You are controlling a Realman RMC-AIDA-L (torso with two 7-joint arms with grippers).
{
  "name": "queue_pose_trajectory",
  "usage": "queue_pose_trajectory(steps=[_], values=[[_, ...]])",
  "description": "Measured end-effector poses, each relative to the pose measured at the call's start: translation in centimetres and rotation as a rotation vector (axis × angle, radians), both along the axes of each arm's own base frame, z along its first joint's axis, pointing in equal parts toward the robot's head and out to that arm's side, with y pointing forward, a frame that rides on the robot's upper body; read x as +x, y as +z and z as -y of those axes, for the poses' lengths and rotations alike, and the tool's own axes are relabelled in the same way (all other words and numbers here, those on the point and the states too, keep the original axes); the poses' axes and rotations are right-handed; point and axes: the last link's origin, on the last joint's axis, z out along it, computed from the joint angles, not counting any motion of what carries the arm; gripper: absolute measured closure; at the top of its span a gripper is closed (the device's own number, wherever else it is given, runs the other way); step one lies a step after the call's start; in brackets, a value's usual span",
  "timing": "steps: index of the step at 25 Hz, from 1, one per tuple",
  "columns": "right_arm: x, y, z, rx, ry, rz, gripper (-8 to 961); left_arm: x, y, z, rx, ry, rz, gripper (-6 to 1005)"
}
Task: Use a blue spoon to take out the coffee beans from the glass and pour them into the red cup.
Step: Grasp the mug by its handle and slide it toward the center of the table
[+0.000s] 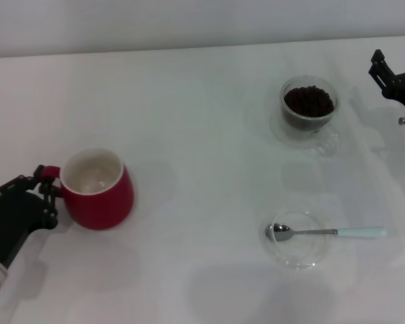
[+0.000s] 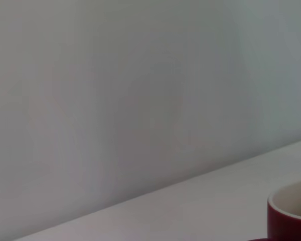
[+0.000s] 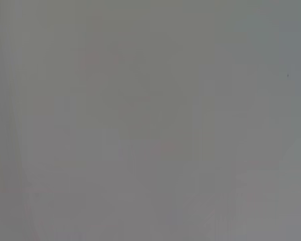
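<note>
Before me, one white table [image 1: 189, 121]. Standing on it, I count: a red cup [image 1: 98, 189] at near left; a glass [image 1: 309, 108] of coffee beans [image 1: 309, 101] at far right; a clear saucer [image 1: 298, 239] (bearing the blue spoon [image 1: 331, 232]) at near right.

Head view: we look forward and down from above onto white table [image 1: 202, 101], whole work area in frame, wall strip at far edge. Left wrist view: we sit low, close beside red cup [image 2: 291, 213], facing wall; cup [image 1: 94, 189] shared with head view. Right wrist view: blank grey surface only.
</note>
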Motion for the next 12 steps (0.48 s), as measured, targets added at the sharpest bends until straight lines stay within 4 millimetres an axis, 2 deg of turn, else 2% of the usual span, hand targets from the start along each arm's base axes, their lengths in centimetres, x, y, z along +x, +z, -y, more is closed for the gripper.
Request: queue_pose_trajectory(steps=[12], values=[[-0.3, -0.1, -0.2, 0.000, 0.009, -0.005, 95, 2.8, -2.8, -0.3, -0.106, -0.094, -0.041, 909]])
